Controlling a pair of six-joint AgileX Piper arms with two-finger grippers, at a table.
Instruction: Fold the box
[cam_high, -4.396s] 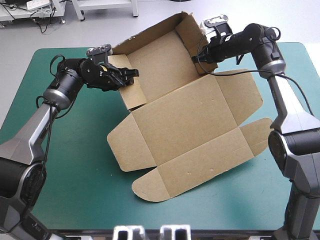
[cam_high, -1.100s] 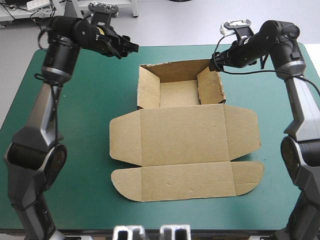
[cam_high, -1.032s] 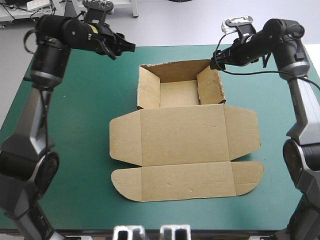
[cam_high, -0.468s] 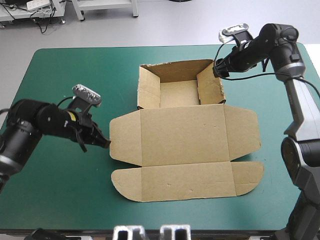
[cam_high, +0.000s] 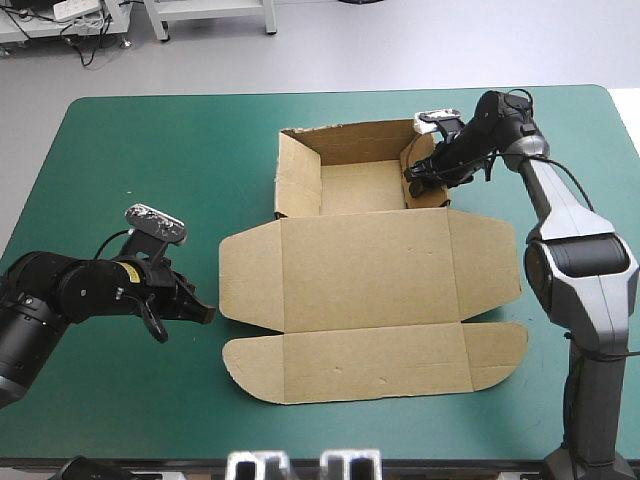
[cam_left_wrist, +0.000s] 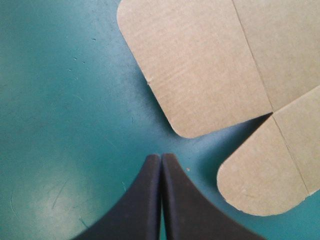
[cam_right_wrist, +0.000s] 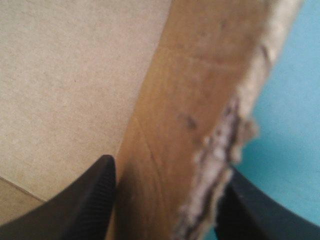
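High view overlooks the table (cam_high: 120, 150); both wrist views sit close to the box (cam_high: 360, 270).

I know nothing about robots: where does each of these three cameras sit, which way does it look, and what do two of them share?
High view: above and behind the robot, looking down on the table and box; both arms show, left pincer and right pincer.
Left wrist view: on the left wrist, looking down at the box's rounded flaps; its shut fingers show.
Right wrist view: on the right wrist, close to the box's side wall; its fingers stand apart astride it.
Shared: high and left wrist views show the flaps.
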